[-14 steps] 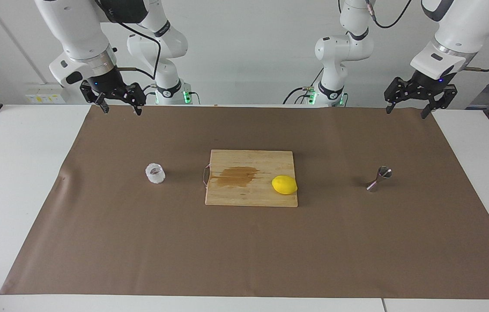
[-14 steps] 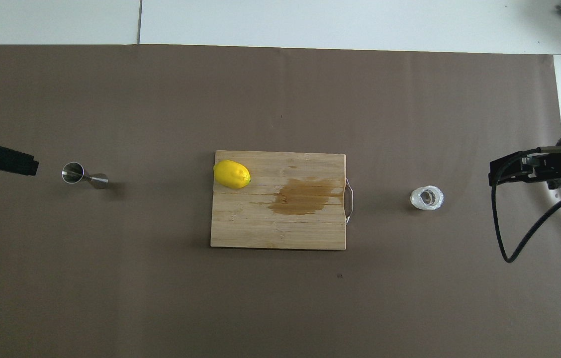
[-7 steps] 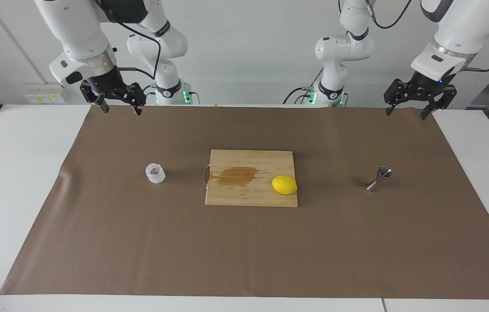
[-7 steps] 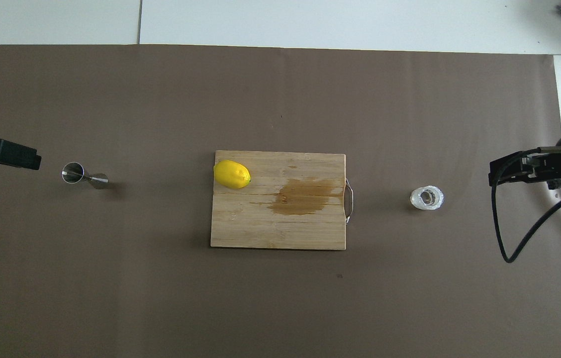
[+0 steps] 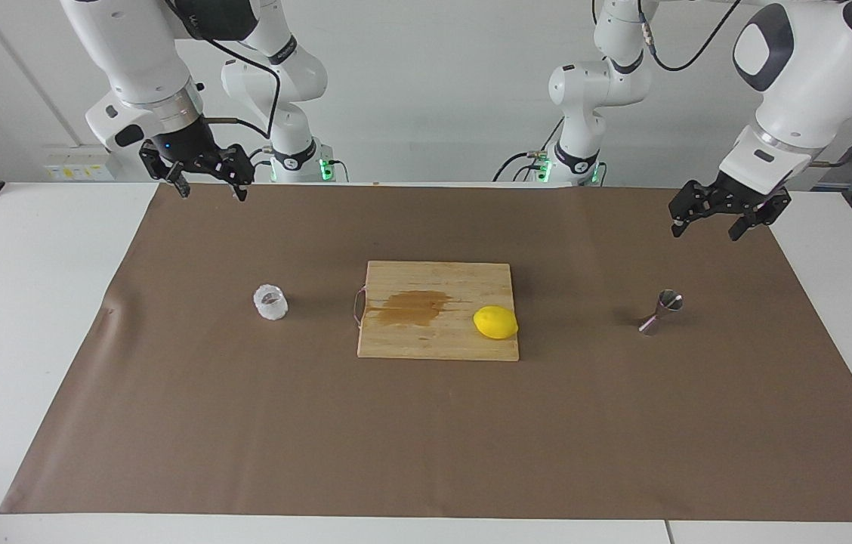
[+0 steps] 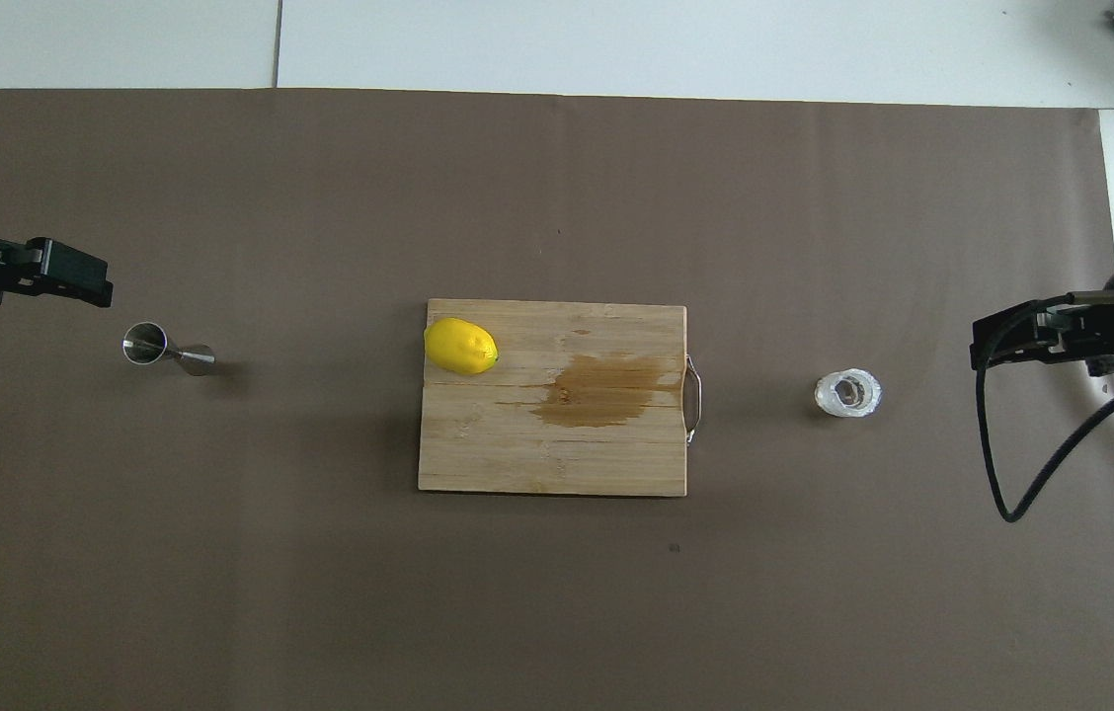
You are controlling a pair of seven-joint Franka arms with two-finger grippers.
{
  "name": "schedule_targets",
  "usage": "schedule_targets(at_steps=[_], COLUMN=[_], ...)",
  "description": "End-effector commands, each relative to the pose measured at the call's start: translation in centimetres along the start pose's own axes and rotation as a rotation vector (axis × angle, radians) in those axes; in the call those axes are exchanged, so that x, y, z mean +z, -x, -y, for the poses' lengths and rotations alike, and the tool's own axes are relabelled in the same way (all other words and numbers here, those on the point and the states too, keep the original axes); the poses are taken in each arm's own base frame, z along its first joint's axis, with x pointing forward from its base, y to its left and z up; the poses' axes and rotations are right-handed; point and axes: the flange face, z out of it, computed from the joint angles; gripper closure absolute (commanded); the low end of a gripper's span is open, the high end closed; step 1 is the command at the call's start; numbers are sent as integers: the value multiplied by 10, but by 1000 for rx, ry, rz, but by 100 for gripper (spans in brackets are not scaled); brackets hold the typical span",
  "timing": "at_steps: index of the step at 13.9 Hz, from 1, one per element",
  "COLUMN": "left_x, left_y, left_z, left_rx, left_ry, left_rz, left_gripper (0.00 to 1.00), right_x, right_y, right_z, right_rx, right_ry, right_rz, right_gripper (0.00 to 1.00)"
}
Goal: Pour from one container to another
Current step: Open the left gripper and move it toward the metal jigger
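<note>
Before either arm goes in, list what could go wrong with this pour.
1. The jigger is slim and narrow-waisted; the open left gripper, in the air above it, could tip it.
2. The glass cup is squat and bumpy; the open right gripper may slip.
3. The jigger's small mouth makes spilling on the brown paper likely.

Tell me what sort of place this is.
Likely a robotics lab bench dressed as a bar-prep station: a brown mat under a stained board, a lemon and a jigger, between two arms.
</note>
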Motion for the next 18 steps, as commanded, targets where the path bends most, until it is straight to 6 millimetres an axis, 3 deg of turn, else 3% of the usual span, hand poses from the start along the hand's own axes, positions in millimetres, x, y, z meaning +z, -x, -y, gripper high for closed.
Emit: schedule_targets(at_steps=[1,6,8,11,18], left_x=[14,54,78,113,182], left_y=[-9,-10,-7,0,-5], left_z=[35,121,156,192,214], left_rx=[-88,-263,-357,-470,-836], left_ry=[50,176,197,284,422], left_rz=[0,67,116,174,341], left_gripper=[0,0,0,0,0], right_x=[0,0,0,0,0], right_y=[1,1,1,1,1], right_z=[-3,-3,-3,-3,-2], right_rx=[-17,-17,-17,-17,-19], right_ry=[-33,-33,-33,-33,-33], right_rz=[9,9,9,9,9], right_gripper=[0,0,0,0,0])
